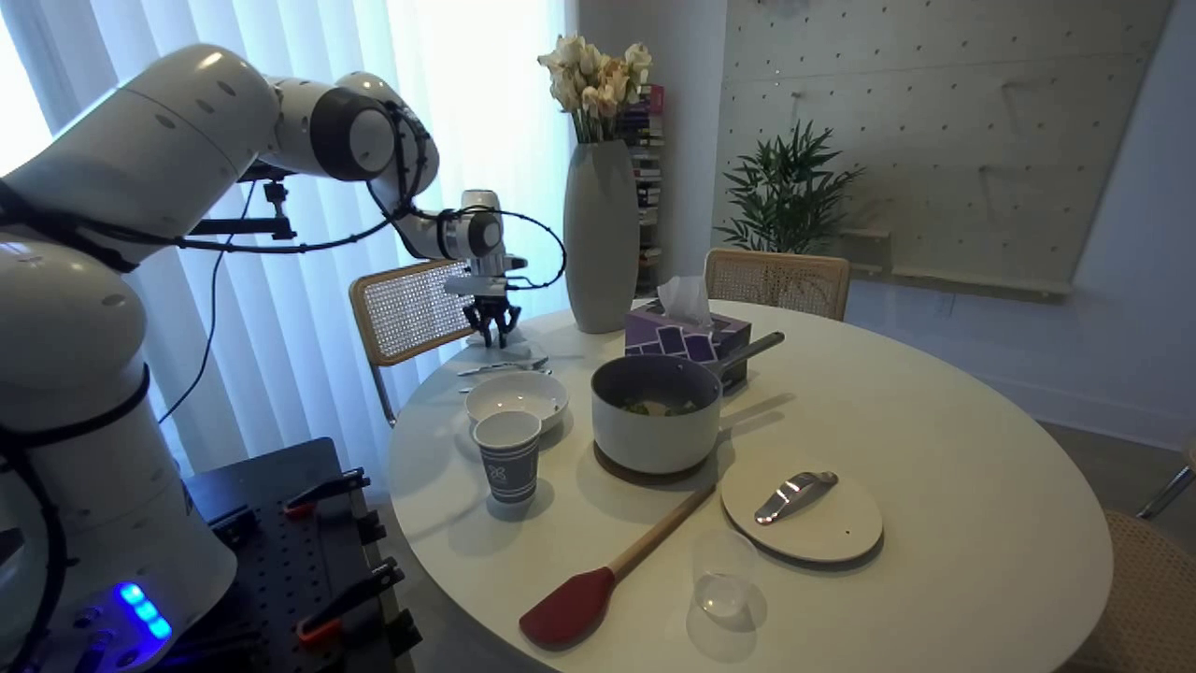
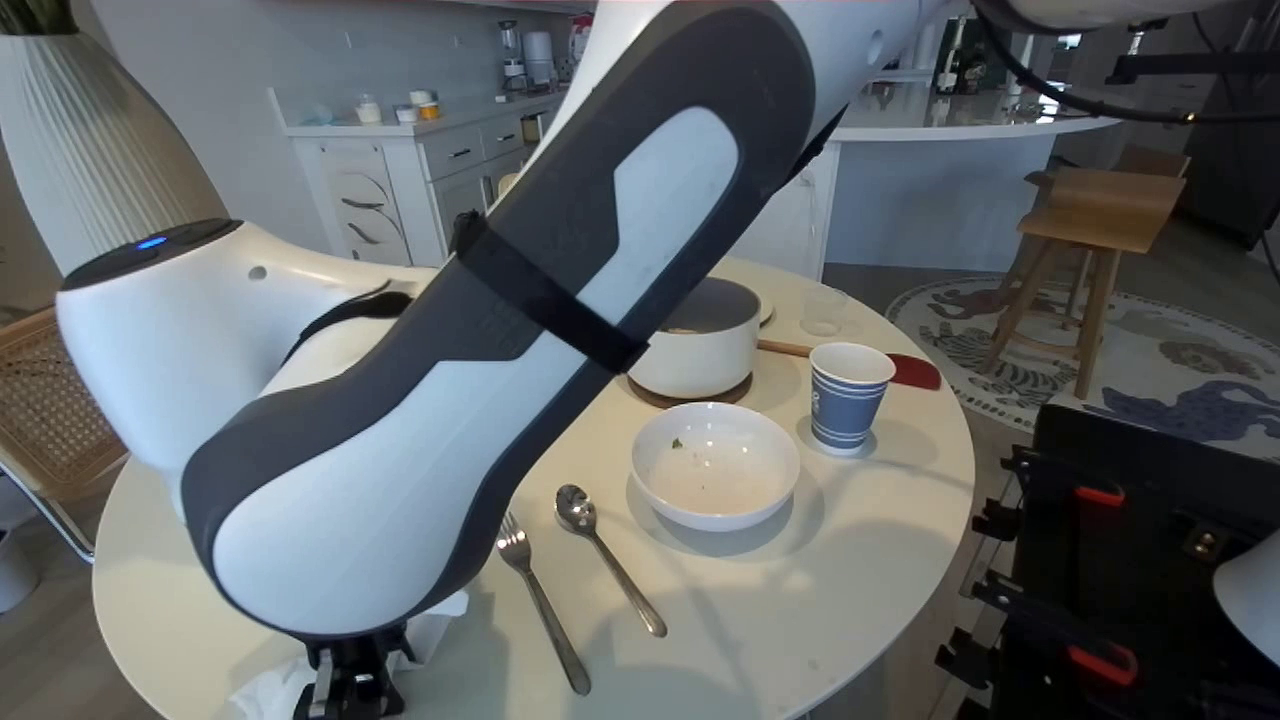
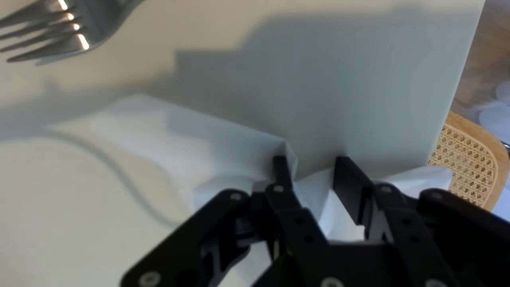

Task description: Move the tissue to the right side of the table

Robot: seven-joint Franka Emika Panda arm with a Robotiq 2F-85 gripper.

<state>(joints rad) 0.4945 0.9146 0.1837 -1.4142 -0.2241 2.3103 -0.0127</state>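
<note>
Because the thin tissue offers little to pinch, the end effector apparently straddles a raised fold | jaws parted, grip not yet made | tissue lies crumpled on the table near its edge, beside but not touching the fork

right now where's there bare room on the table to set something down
The widest bare patch of table lies between the tissue box, plate and right-hand rim in an exterior view. A smaller one: between bowl, spoon and rim. It's crowded around the pot, and around the gripper with tissue and fork close.
</note>
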